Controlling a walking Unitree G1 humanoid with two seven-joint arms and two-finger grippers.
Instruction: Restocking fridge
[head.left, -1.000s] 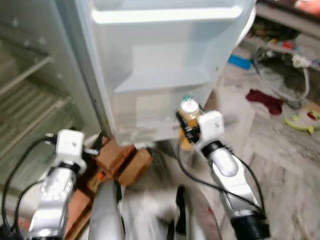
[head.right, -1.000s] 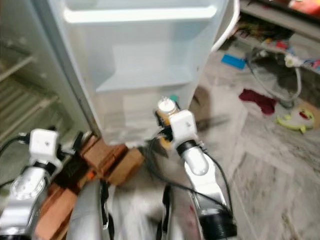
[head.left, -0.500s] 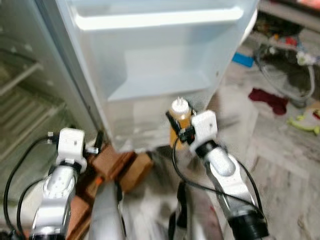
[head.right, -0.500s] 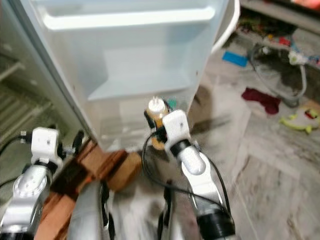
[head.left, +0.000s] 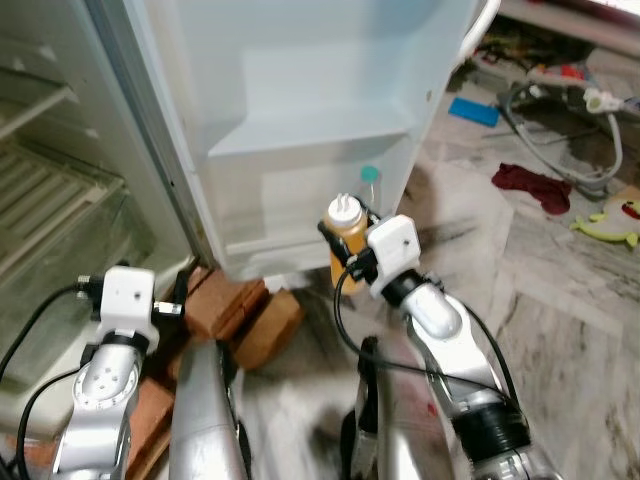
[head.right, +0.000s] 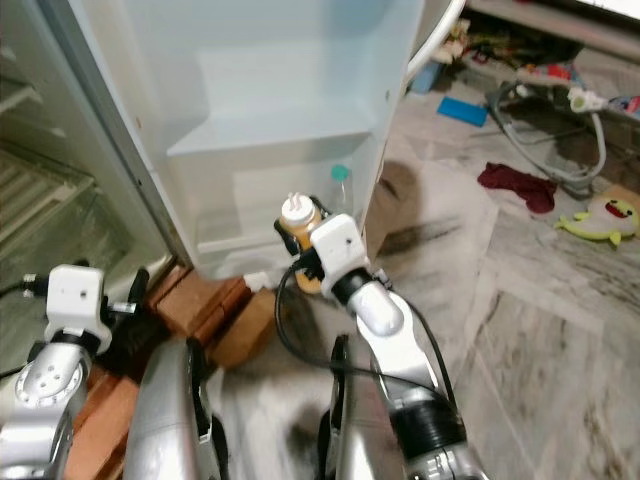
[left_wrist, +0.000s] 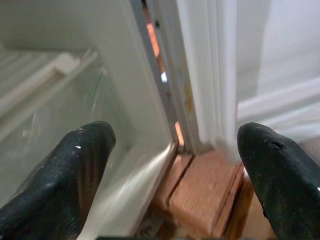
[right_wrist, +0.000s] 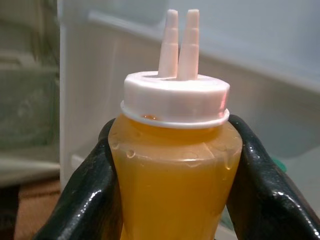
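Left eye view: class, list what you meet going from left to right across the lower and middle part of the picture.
Fridge shelves → left claw → bricks → orange bottle in the right claw → red cloth → yellow-green toy.

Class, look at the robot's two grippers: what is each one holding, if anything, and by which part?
The right gripper clamps the orange sauce bottle by its body, below the white cap. The left gripper holds nothing.
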